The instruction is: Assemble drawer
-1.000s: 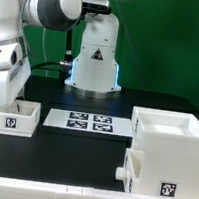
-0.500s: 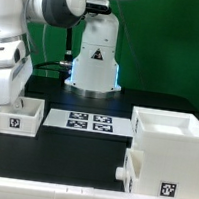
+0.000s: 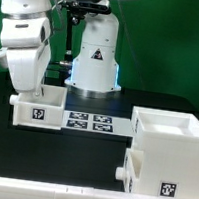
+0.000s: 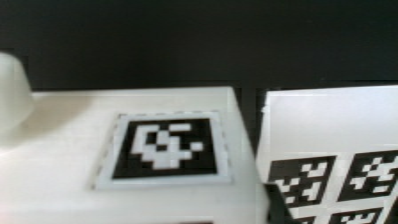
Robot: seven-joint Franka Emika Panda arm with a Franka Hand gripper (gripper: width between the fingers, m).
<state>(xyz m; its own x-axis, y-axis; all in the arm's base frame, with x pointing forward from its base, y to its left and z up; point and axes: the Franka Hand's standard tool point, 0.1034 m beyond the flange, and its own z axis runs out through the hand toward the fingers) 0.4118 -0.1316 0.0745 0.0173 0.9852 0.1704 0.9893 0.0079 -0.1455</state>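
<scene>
Lower right of the exterior view sat the largest item, an open-topped white cabinet (image 3: 169, 131), on the black table (image 3: 75, 160). Left of centre, the small drawer box (image 3: 37, 112) hung directly beneath the gripper (image 3: 32, 89), overlapping the marker board (image 3: 93, 123). Its opening faced up, its tagged front faced the camera, and its long axis appeared to run across the frame. It was judged light, rigid and smooth, best held by a thin wall. The jaws were closed on the small box's wall, holding it.

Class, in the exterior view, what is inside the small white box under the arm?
Only the arm reaching down into the top of the small white box shows. Its front wall and the arm cover the interior, so contents are hidden.
</scene>
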